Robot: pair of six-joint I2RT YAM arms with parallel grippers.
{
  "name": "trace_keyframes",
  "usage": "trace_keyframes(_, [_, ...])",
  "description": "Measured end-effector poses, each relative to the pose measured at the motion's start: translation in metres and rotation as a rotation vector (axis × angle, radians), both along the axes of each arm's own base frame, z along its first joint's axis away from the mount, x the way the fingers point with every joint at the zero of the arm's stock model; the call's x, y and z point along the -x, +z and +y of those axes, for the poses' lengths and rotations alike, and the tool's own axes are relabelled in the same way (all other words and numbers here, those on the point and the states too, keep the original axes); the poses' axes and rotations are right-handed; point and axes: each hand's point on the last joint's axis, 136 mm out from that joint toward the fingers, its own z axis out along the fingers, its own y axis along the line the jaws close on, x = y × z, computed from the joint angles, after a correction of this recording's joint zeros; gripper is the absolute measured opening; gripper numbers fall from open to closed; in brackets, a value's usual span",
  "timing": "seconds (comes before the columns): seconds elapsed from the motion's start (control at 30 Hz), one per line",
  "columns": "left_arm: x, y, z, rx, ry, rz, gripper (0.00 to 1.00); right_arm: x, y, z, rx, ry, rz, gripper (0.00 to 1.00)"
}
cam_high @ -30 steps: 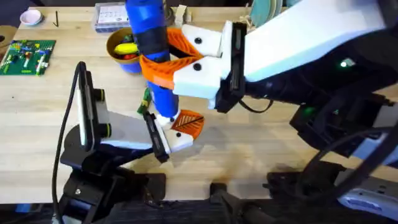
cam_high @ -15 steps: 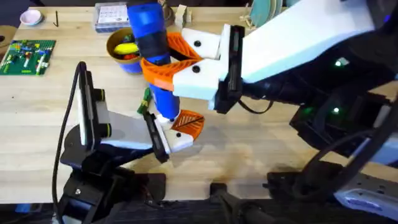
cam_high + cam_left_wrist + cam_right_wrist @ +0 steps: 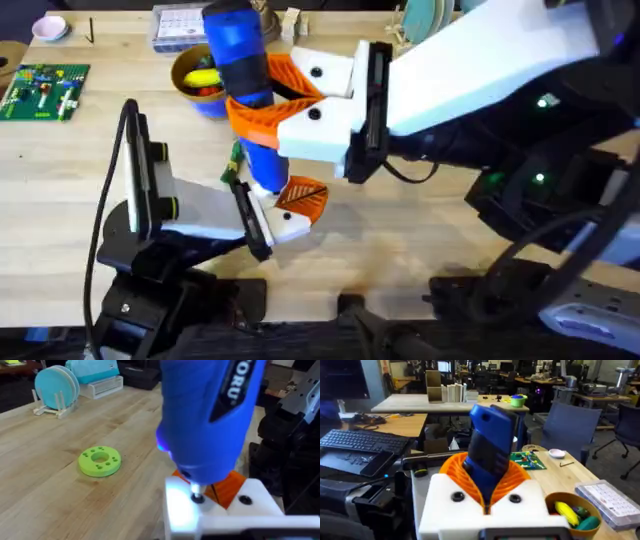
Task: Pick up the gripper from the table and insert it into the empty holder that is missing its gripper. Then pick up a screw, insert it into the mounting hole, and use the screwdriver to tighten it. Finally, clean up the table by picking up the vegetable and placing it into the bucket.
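Upright, the screwdriver [image 3: 243, 85] sits clamped between right fingers [image 3: 262, 120] — tip down.

The vegetable [image 3: 235, 155] is mostly visible just left of the screwdriver [image 3: 243, 95], apparently.

screwdriver [image 3: 243, 90]: blue | disc [image 3: 99, 461]: green | bucket [image 3: 196, 82]: blue, yellow inside

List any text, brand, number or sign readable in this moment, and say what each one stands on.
"ORU": white letters on the blue screwdriver in the left wrist view, cut off by the picture's top edge, so the word is incomplete.
Clear box at the table's far edge: its printed surface is too small to read.
Green circuit board: markings too small to read.
Nothing else legible.
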Motion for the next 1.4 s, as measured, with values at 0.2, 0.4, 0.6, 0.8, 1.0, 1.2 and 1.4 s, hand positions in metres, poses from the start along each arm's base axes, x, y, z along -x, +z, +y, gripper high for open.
trace_keyframes(0.2, [-0.002, 0.0, 0.001, -0.001, 0.01, -0.004, 0.01, 0.005, 0.011, -0.003, -0.05, 0.011, -0.051, 0.019])
trace_keyframes(0.4, [-0.002, 0.0, 0.001, -0.001, 0.011, -0.003, 0.01, 0.01, 0.049, -0.029, -0.146, -0.027, -0.141, 0.019])
trace_keyframes(0.6, [-0.002, 0.0, 0.001, -0.001, 0.011, -0.003, 0.01, 0.004, 0.059, -0.044, -0.164, -0.073, -0.164, 0.019])
trace_keyframes(0.8, [-0.002, 0.0, 0.001, -0.001, 0.01, -0.004, 0.01, -0.042, 0.018, -0.058, -0.02, -0.202, -0.026, 0.019])
trace_keyframes(1.0, [-0.002, 0.0, 0.001, -0.001, 0.011, -0.003, 0.01, -0.113, -0.079, -0.108, 0.278, -0.447, 0.245, 0.019])
trace_keyframes(1.2, [-0.002, 0.0, 0.001, -0.001, 0.01, -0.003, 0.01, -0.16, -0.158, -0.18, 0.614, -0.622, 0.455, 0.019])
trace_keyframes(1.4, [-0.002, 0.0, 0.001, -0.001, 0.01, -0.003, 0.01, -0.228, -0.153, -0.232, 0.875, -0.75, 0.332, 0.019])
